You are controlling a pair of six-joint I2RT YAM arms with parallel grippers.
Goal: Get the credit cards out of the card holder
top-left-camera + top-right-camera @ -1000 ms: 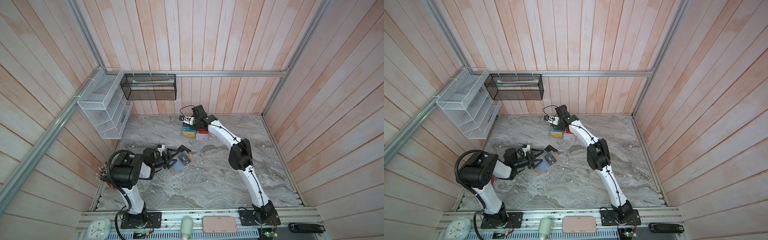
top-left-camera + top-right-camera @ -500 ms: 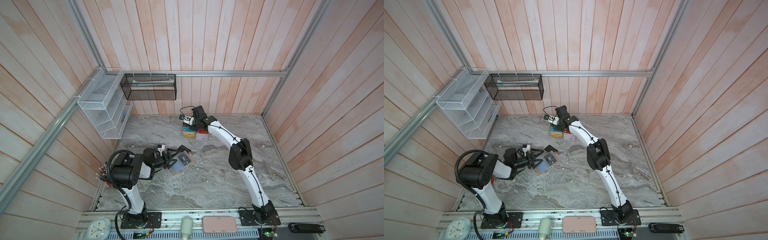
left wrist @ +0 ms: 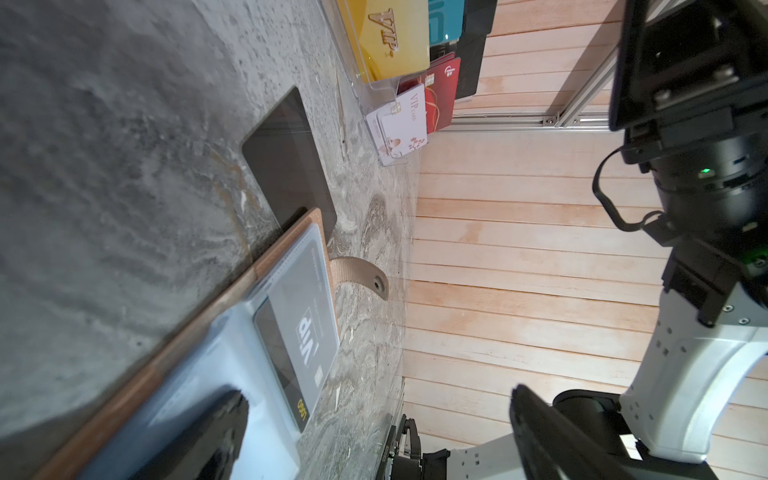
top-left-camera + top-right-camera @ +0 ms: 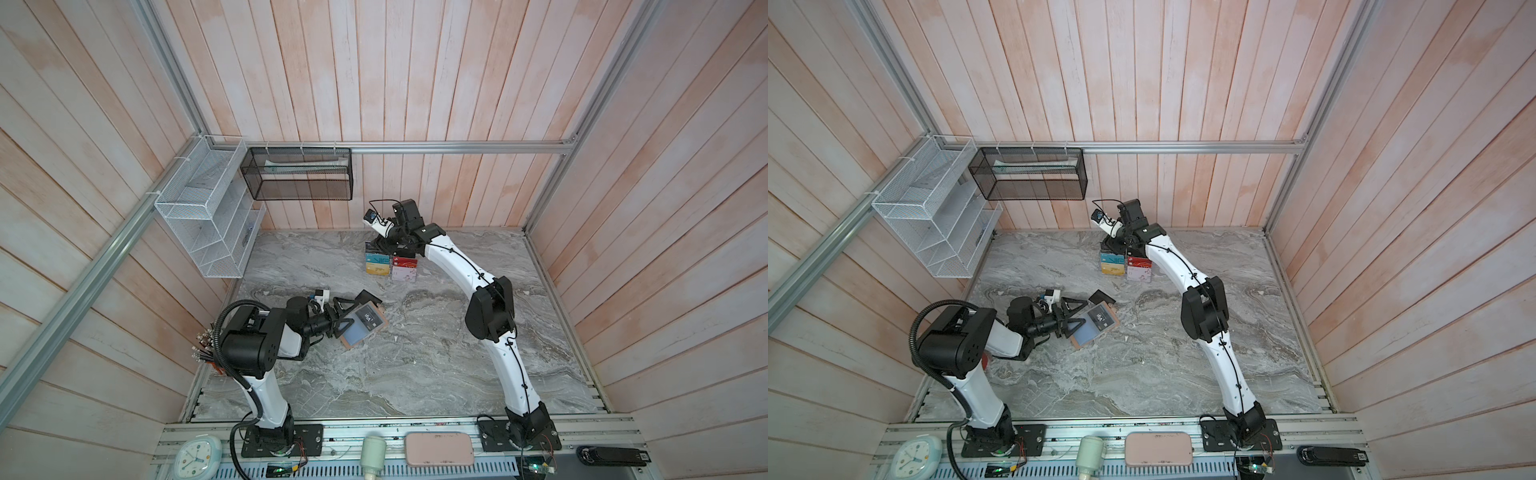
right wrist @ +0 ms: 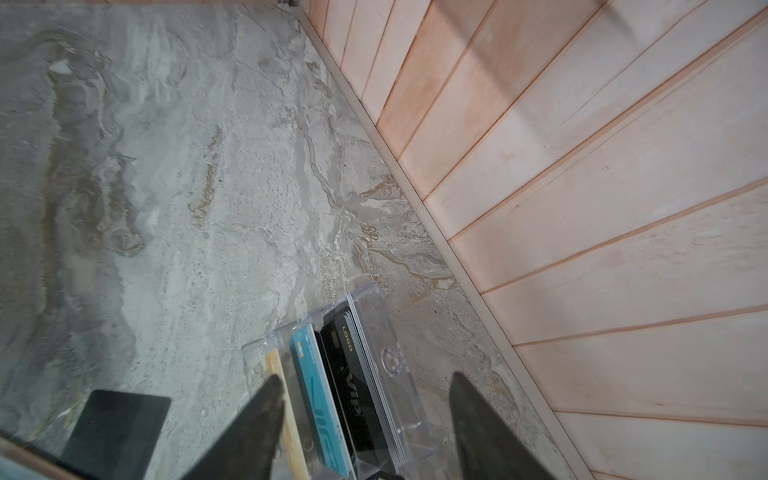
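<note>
One Vip card (image 4: 369, 319) is lying in the card holder (image 4: 352, 336) just before my wide left gripper (image 4: 353, 314). My open right gripper (image 5: 361, 380) is hovering farther.

The table (image 4: 415, 357) is grey, marble-veined. The holder (image 3: 199, 307) is tan, lined pale blue; its Vip card (image 3: 307, 332) is black with white lettering. The loose card (image 3: 286, 166) is plain black. Rack cards (image 3: 395, 37): yellow, teal, red, white.

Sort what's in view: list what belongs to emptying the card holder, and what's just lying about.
Job: card holder, lying open; black Vip card in its pocket; plain black card on the table at its edge; clear rack of coloured cards.

Lying about: white wire shelf, black mesh basket, clock, pink case.
</note>
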